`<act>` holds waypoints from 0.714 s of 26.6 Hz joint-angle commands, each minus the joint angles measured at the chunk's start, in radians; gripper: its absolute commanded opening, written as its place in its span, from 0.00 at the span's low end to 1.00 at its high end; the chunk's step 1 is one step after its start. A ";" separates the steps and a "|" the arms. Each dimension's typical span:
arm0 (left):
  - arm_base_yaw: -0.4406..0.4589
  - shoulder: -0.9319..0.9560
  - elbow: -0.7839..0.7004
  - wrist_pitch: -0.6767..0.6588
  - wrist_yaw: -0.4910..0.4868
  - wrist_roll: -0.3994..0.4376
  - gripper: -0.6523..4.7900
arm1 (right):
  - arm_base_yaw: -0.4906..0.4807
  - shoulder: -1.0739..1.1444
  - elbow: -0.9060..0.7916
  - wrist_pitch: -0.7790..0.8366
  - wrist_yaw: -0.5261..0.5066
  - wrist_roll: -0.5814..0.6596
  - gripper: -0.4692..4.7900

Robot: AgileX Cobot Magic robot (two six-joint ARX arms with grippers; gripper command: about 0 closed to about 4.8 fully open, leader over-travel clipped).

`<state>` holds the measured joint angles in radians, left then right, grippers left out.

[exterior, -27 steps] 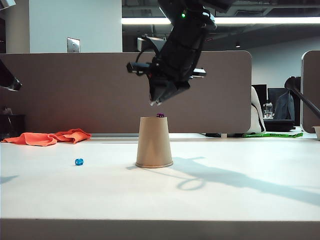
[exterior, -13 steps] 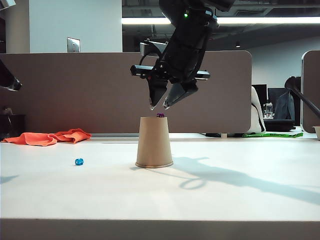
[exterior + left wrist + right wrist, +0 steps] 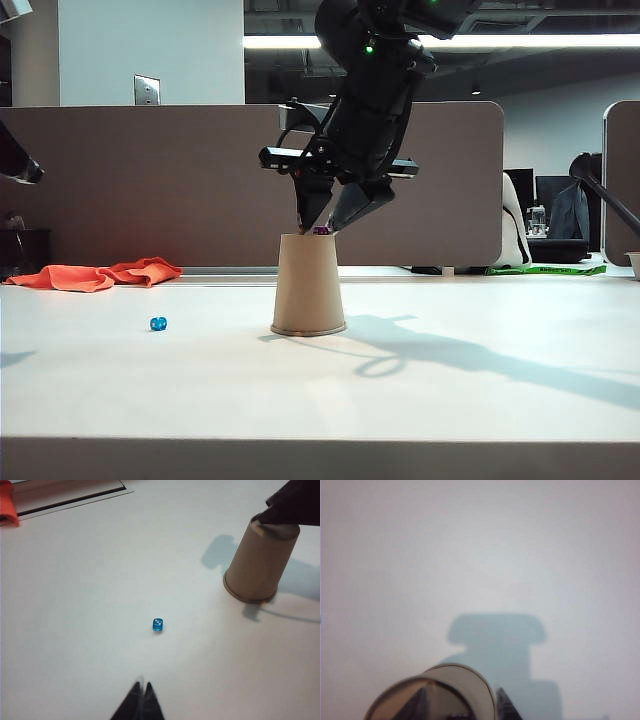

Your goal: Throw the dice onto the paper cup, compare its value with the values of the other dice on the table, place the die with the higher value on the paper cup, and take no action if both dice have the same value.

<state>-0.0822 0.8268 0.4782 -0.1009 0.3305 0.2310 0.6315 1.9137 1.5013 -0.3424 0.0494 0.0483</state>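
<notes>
Right pincer [image 3: 321,229] open astride dice [image 3: 321,231]; left pincer [image 3: 141,692] closed.

The tan-beige tapered paper cup [image 3: 308,285] looks like matt, smooth paperboard, with a thin rolled rim [image 3: 248,596] at its wide end; the tiny bright blue cube die [image 3: 158,625] is glossy and looks like translucent plastic; the tiny dark purple die [image 3: 321,231] on the cup is too small to judge; the white table [image 3: 420,400] is smooth with a dull sheen; the crumpled orange cloth [image 3: 100,274] looks soft and matt; the black right gripper [image 3: 327,222] appears hard, slightly shiny plastic or metal; the dark left gripper [image 3: 142,705] looks matt.
</notes>
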 commanded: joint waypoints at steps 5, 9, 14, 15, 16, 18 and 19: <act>0.000 -0.001 0.004 0.009 0.006 -0.003 0.11 | 0.000 -0.005 0.003 -0.016 -0.004 0.005 0.40; 0.000 -0.001 0.004 0.010 0.007 -0.003 0.11 | 0.000 -0.005 0.002 -0.021 -0.004 0.005 0.35; 0.000 0.000 0.004 0.009 0.007 -0.003 0.11 | 0.001 -0.005 0.003 -0.021 -0.004 0.005 0.23; 0.000 0.000 0.004 0.009 0.007 -0.003 0.11 | 0.001 -0.005 0.003 -0.021 -0.004 0.005 0.23; 0.000 0.000 0.004 0.009 0.007 -0.003 0.11 | 0.001 -0.005 0.003 -0.021 -0.004 0.005 0.22; 0.000 0.000 0.004 0.009 0.006 -0.003 0.11 | 0.001 -0.005 0.003 -0.020 -0.004 0.005 0.19; 0.001 0.000 0.004 0.009 0.007 -0.003 0.11 | 0.001 -0.005 0.003 -0.019 -0.003 0.005 0.19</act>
<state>-0.0822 0.8272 0.4782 -0.1009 0.3309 0.2310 0.6312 1.9133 1.5017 -0.3618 0.0494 0.0517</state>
